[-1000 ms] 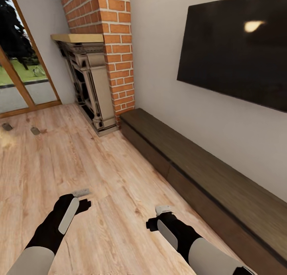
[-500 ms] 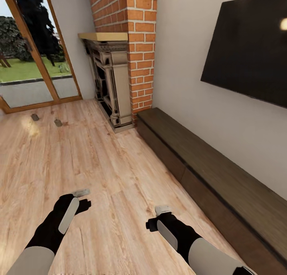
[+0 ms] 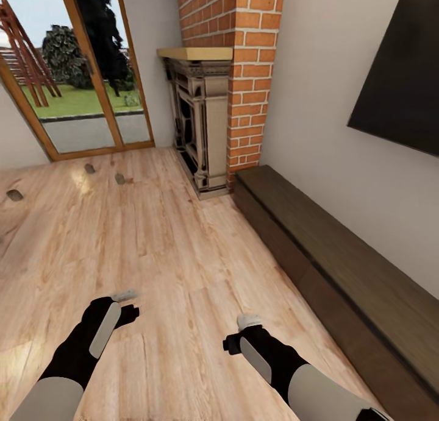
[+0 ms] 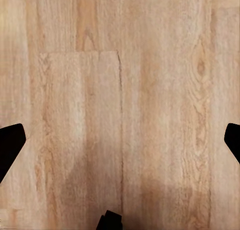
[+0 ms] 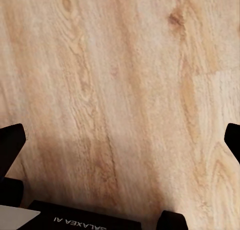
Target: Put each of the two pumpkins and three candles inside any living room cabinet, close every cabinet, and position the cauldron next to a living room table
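Candles (image 3: 89, 168), three small stubs, are lying on the wood floor (image 3: 171, 250) near the glass door (image 3: 91, 98), well apart from you. Both the left gripper (image 4: 120, 140) and right gripper (image 5: 120, 140) are hanging spread and empty. You're risking clipping the cabinet (image 3: 341, 268) on your right, or the fireplace (image 3: 204, 128), while driving over.

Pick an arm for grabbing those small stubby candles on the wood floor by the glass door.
Left, probably. The left gripper, open and empty, is on the side of the three stubby tan candles; the right gripper hangs nearer the dark-brown cabinet.
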Robot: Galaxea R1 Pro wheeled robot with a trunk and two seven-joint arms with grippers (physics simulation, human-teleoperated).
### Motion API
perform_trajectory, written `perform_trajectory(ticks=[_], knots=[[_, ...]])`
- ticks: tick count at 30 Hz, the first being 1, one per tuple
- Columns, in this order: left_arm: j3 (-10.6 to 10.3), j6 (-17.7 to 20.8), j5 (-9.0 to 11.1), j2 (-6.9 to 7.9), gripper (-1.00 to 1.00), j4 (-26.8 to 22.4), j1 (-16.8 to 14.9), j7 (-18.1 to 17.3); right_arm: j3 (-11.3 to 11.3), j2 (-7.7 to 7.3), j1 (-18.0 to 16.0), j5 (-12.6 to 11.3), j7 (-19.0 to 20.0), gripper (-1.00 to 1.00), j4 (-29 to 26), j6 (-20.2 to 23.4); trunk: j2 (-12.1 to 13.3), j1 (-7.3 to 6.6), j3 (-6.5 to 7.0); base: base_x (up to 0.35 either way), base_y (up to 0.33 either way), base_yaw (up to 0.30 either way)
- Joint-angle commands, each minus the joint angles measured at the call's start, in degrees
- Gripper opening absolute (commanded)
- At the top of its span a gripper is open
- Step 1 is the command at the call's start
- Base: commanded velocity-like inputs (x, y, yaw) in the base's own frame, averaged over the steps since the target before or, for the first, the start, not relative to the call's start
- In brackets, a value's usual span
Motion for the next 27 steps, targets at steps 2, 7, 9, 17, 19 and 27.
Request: perform_trajectory(ticks=[2,7,9,17,19,27], knots=[[0.0,0.1,0.6,0.04,1.0,-0.1,0.0,0.5,0.4,-0.04,-0.1,-0.6,-0.5,1.0,-0.1,-0.4,0.0,0.0,-0.1,0.0,0.0,0.284],[0.1,0.1,0.5,0.11,1.0,-0.5,0.0,0.5,0.5,-0.04,-0.1,-0.6,-0.4,1.0,-0.1,-0.9,0.0,0.0,-0.23,0.0,0.0,0.285],[0.3,0.1,0.5,0.09,1.0,-0.5,0.0,0.5,0.5,-0.04,-0.1,-0.6,-0.4,1.0,-0.1,-0.9,0.0,0.0,-0.29,0.0,0.0,0.285],[1.5,0.1,0.5,0.14,1.0,-0.5,0.0,0.1,0.5,-0.03,-0.1,-0.6,-0.3,1.0,-0.1,-0.9,0.0,0.0,-0.5,0.028,0.002,0.284],[1.5,0.1,0.4,0.14,1.0,-0.5,0.0,0.0,0.5,-0.04,-0.1,-0.6,-0.2,1.0,-0.1,-0.9,0.0,0.0,-0.55,0.2,0.068,0.284],[1.6,0.1,0.8,1.59,1.0,-0.2,0.0,-0.2,0.5,-0.04,-0.1,-0.6,0.1,1.0,-1.1,-0.9,0.0,0.0,-0.68,0.273,0.124,0.144]])
